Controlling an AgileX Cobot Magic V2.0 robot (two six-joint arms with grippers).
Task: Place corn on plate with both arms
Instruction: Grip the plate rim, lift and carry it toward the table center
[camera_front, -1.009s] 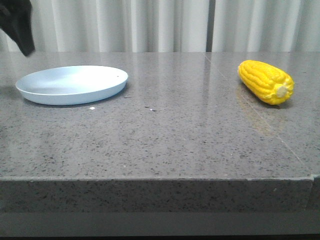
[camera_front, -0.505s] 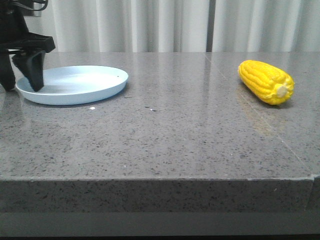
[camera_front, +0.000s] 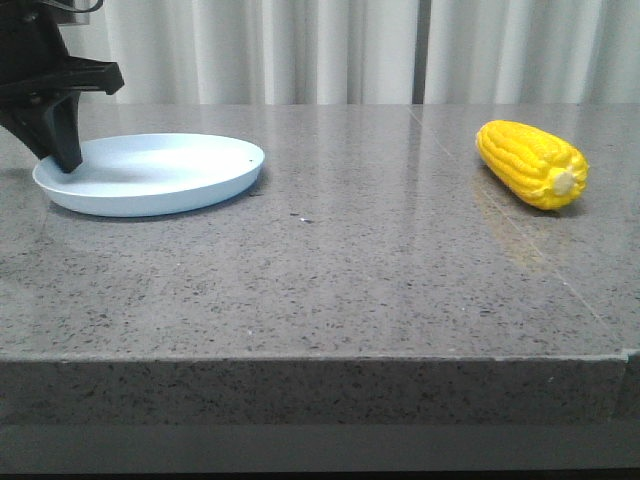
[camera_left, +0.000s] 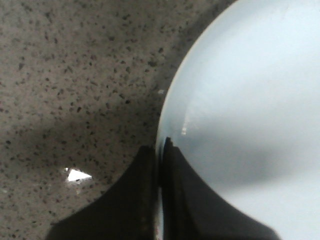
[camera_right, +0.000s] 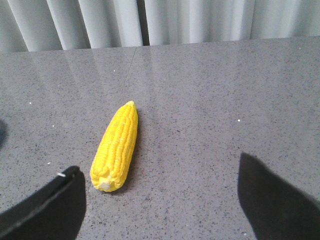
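Note:
The pale blue plate (camera_front: 150, 174) lies on the table at the left. My left gripper (camera_front: 55, 150) is shut on the plate's left rim; in the left wrist view its fingers (camera_left: 145, 190) pinch the rim (camera_left: 172, 107), one inside and one outside. The yellow corn (camera_front: 531, 163) lies on the table at the far right, pale cut end toward the front. My right gripper does not show in the front view; in the right wrist view it (camera_right: 160, 197) is open and empty, above the table, with the corn (camera_right: 116, 146) near its one finger (camera_right: 55, 205).
The grey speckled stone table (camera_front: 330, 260) has its front edge (camera_front: 320, 360) near the camera. White curtains (camera_front: 340, 50) hang behind the table. A seam runs along the tabletop near the corn.
My left gripper came down from the upper left onto the plate's left rim and closed on it. The plate has shifted slightly to the right. The corn has not moved.

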